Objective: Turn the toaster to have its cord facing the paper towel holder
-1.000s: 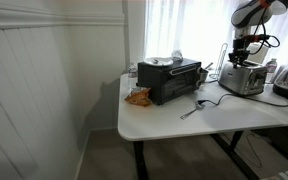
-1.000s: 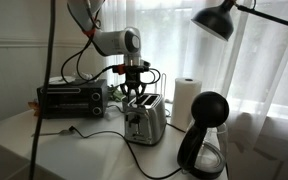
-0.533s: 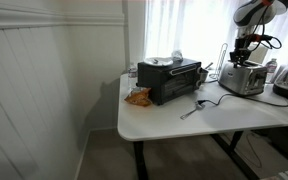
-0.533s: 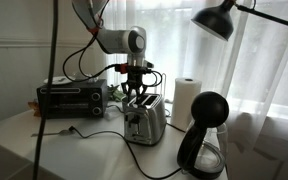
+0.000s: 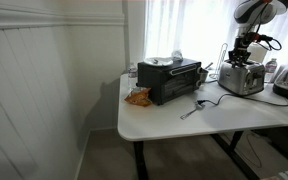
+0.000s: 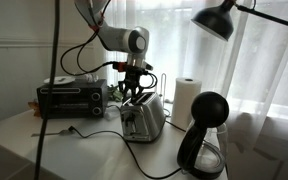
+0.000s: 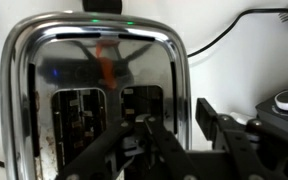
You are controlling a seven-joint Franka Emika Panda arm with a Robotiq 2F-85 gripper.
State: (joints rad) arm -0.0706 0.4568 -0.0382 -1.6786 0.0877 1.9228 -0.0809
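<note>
The shiny silver toaster (image 6: pixel 145 118) stands on the white table next to the paper towel roll (image 6: pixel 187 99). It also shows in an exterior view (image 5: pixel 242 79) and fills the wrist view (image 7: pixel 94 80). My gripper (image 6: pixel 136 93) comes down on its top. In the wrist view my gripper (image 7: pixel 176 115) has one finger in a slot and the other outside the side wall, clamped on that wall. The toaster leans slightly. Its thin black cord (image 6: pixel 96 138) runs over the table toward the front, and also shows in an exterior view (image 5: pixel 220 99).
A black toaster oven (image 6: pixel 72 98) stands beside the toaster. A glass-and-black kettle is close on the other side, under a black lamp (image 6: pixel 219 18). A silver utensil (image 5: pixel 196 107) and a snack bag (image 5: pixel 137 97) lie on the table (image 5: pixel 164 118).
My gripper has shifted slightly while holding the toaster, and the toaster has tipped and turned a little from its upright stance.
</note>
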